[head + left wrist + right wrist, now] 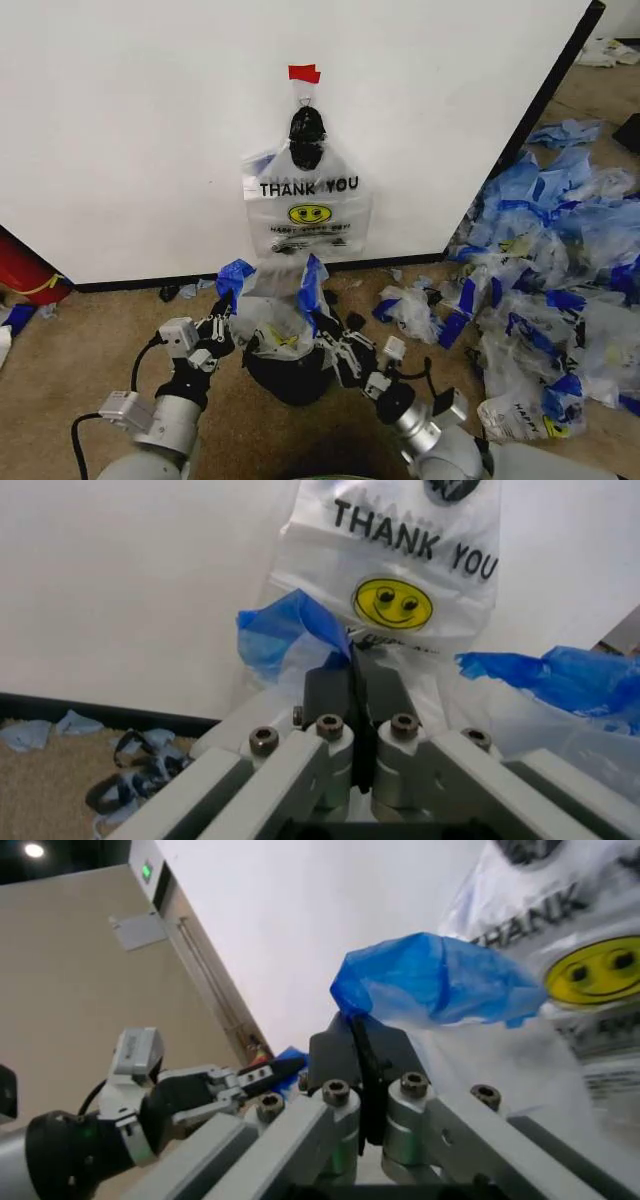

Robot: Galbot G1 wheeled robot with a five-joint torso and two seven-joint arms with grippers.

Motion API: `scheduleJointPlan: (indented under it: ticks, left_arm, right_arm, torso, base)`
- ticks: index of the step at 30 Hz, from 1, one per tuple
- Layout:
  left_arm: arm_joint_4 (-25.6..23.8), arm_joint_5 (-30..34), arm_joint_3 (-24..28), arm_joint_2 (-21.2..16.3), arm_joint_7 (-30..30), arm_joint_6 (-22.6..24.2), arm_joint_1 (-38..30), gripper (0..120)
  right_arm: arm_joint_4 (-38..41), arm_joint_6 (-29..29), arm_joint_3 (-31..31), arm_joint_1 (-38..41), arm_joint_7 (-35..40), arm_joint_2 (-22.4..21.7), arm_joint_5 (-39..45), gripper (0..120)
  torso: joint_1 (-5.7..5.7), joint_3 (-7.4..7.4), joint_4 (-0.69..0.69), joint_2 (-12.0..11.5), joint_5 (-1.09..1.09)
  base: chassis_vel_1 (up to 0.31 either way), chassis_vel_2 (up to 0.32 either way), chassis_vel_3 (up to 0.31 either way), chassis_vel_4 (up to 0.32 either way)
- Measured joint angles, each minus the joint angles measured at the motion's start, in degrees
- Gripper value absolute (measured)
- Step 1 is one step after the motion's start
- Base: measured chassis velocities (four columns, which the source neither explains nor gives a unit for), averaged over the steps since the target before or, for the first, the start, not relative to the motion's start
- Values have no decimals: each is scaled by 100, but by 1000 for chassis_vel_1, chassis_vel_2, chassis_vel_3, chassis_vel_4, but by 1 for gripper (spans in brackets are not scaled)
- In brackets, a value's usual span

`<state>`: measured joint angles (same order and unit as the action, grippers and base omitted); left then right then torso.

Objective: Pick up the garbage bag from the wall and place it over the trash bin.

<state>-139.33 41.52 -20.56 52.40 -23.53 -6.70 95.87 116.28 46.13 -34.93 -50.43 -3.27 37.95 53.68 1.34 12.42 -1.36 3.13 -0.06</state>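
From the head camera, a white wall filled the background, with a piece of red tape above a black hook from which a see-through "THANK YOU" bag with a yellow smiley hung. Below it on the tan carpet stood the trash bin, black, with the garbage bag draped over its top, blue handles raised at either side. The left gripper pinched the bag's left handle; the right gripper pinched the right one. A heap of blue-and-clear plastic bags lay to the right.

Seen from the left wrist, the left gripper had its fingers closed on a blue handle.

Seen from the right wrist, the right gripper was clamped on the other blue handle, with the left gripper farther off.
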Motion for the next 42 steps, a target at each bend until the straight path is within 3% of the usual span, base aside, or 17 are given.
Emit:
scheduleJointPlan:
  ticks: [14,35,42]
  left_arm:
    - [-104,4,68,18,-14,-2,205,0]
    - [256,121,136,-183,-17,-69,-338,0]
    - [319,123,202,-174,-17,-75,-401,0]
  right_arm:
    - [-99,100,412,-697,-20,-8,-345,0]
    - [-964,105,-210,478,276,942,-525,0]
    - [-1124,105,-207,506,230,921,-524,0]
  torso:
    - [0,0,0,0,-1]
    - [0,1,1,0,0]
    - [0,1,0,0,-1]
  base:
    - [0,0,0,0]
    - [0,0,0,0]
    - [0,0,0,0]
